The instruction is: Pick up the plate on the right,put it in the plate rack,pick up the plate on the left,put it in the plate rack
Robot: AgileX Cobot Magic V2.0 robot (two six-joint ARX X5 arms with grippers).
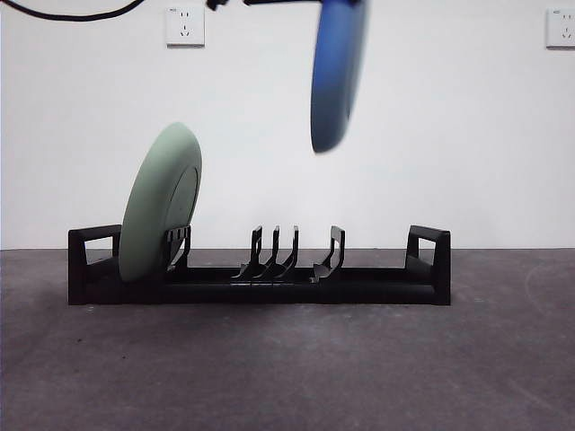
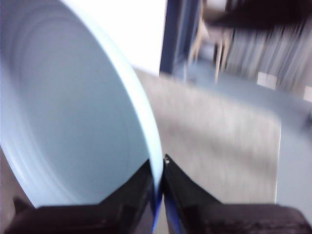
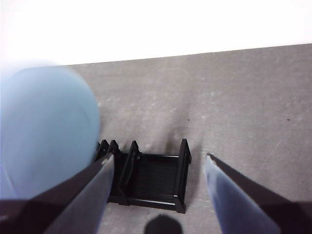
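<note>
Left end effector (image 2: 160, 168) is clamped on the rim of the blue plate (image 1: 338, 76), which hangs edge-on high above the plate rack (image 1: 260, 274), roughly over its middle prongs. The green plate (image 1: 162, 202) already leans in the rack's end slot, near one loop handle. Right end effector (image 3: 158, 168) hovers over the rack with jaws spread wide, holding nothing. Judgement: lower the blue plate vertically, rim aligned to a free gap between prongs — well apart from the green plate — and let go only once seated on the rack, which rests on the table (image 1: 287, 368).

Each arm ends in 2 black, wedge-shaped fingers (image 3: 95, 190), seemingly matte, though the views are blurred.
</note>
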